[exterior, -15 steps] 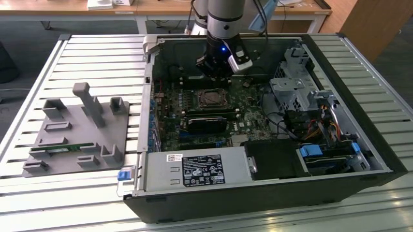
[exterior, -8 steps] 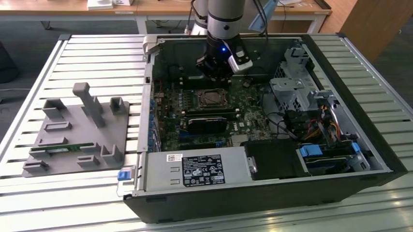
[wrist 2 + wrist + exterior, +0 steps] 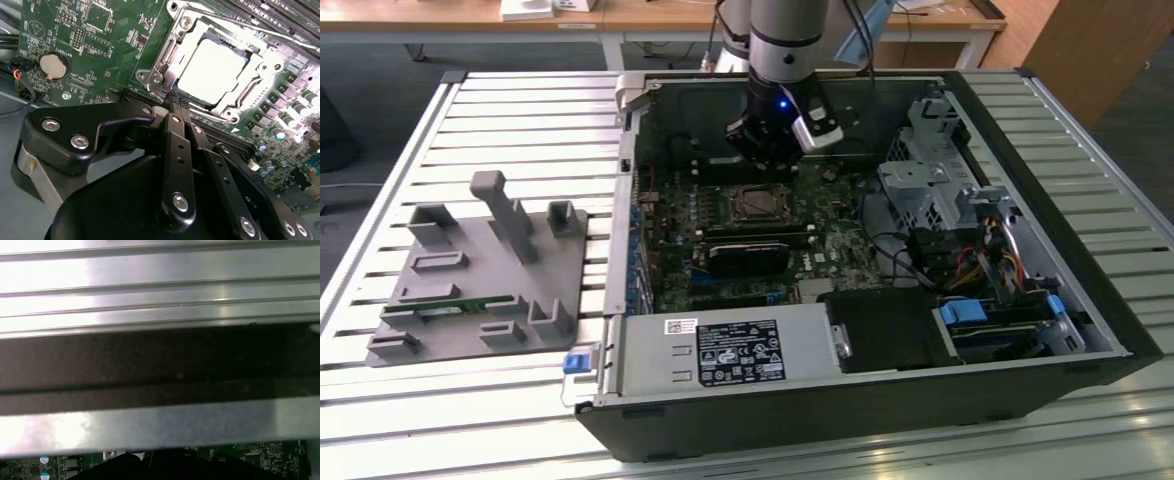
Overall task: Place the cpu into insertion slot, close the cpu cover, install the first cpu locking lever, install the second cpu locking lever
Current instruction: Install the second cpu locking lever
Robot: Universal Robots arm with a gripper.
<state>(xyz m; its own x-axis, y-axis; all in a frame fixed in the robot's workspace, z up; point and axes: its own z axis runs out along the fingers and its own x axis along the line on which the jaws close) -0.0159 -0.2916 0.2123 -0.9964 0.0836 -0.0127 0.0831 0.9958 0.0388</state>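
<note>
A: Where does the gripper (image 3: 771,160) stand?

B: In the exterior view it hangs inside the open computer case (image 3: 1067,290), low over the green motherboard (image 3: 670,215) and just beyond the insertion slot (image 3: 757,204). In the second wrist view the gripper (image 3: 176,102) has its two black fingers (image 3: 176,150) drawn together with no visible gap, and nothing sits between them. The tips lie just beside the near edge of the slot; contact with it cannot be determined.

A: Where is the cpu?

B: The cpu (image 3: 212,70) is seated flat in the insertion slot (image 3: 161,60), its pale metallic face up. The cpu cover (image 3: 260,62) lies down over it, its frame surrounding the chip and the face showing through the square window. A thin locking lever (image 3: 235,22) runs along the far side of the socket; whether it is latched cannot be determined.

A: What surrounds the socket?

B: A round coin cell (image 3: 53,65) sits on the board well apart from the slot. In the exterior view a grey fixture tray (image 3: 480,300) rests on the slatted table (image 3: 520,100), on the exterior view's left of the case. The first wrist view shows the table's slats (image 3: 160,270) and a strip of motherboard (image 3: 260,455).
</note>
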